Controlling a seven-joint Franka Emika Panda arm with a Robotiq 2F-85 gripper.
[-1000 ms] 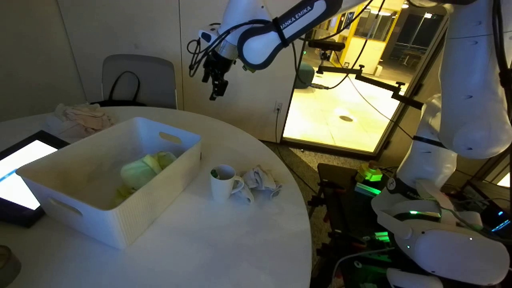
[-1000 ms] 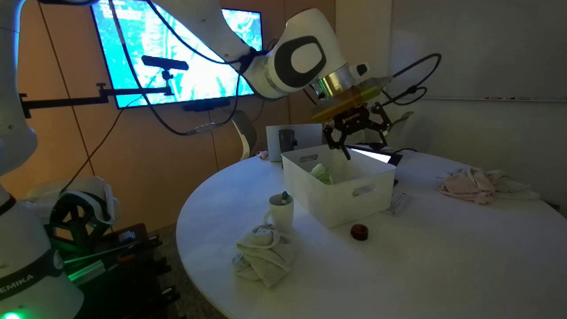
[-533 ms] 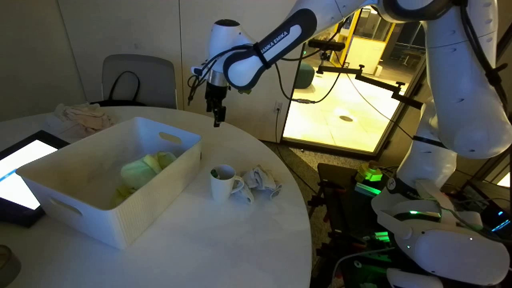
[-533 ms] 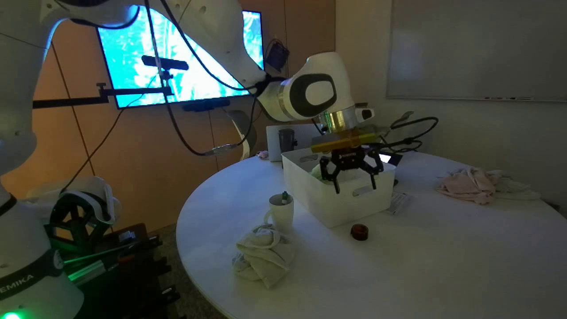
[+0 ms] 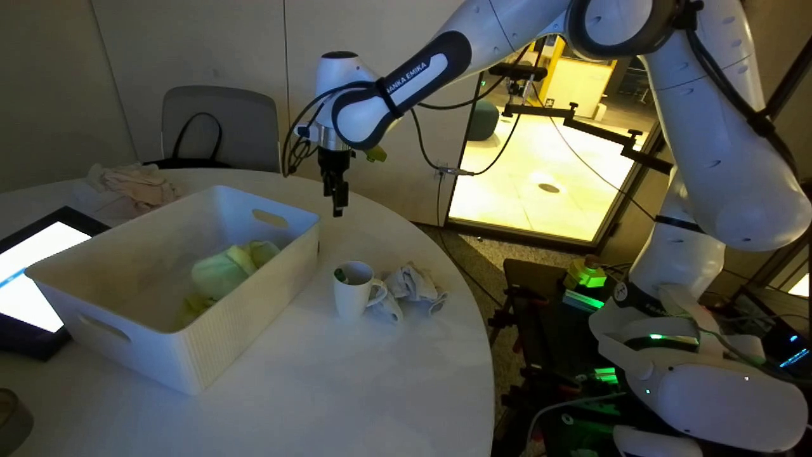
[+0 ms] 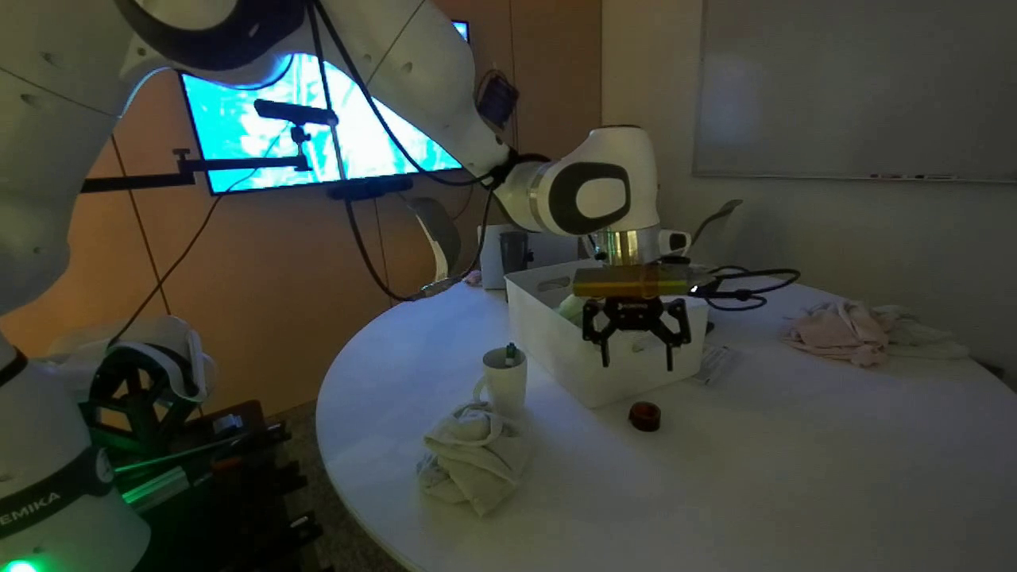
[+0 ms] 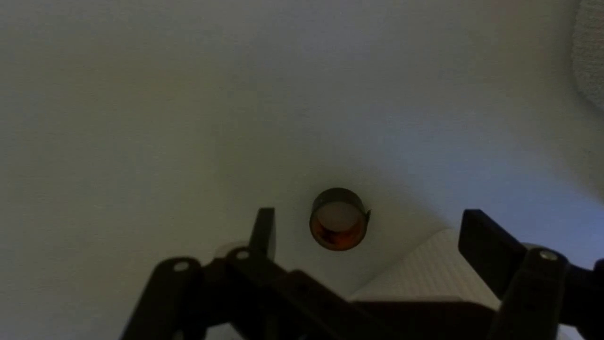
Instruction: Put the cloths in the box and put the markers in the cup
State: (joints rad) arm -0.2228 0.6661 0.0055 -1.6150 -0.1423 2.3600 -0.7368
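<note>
I count one white box, one white cup and one marker showing in the cup (whatever lies deeper in, I can't see). One pale cloth lies rumpled just beside the cup; whether they touch, I can't tell. The yellow-green cloth rests inside the box, soft and bunched, too tangled to number. The marker shows its dark green end at the rim. The gripper hangs near one end of the box, jaws spread wide, and in the wrist view one dark ring on the table shows between them. The pale cloth lies close to the table's curved edge, while a broad stretch of white top runs from the ring toward one pinkish heap.
</note>
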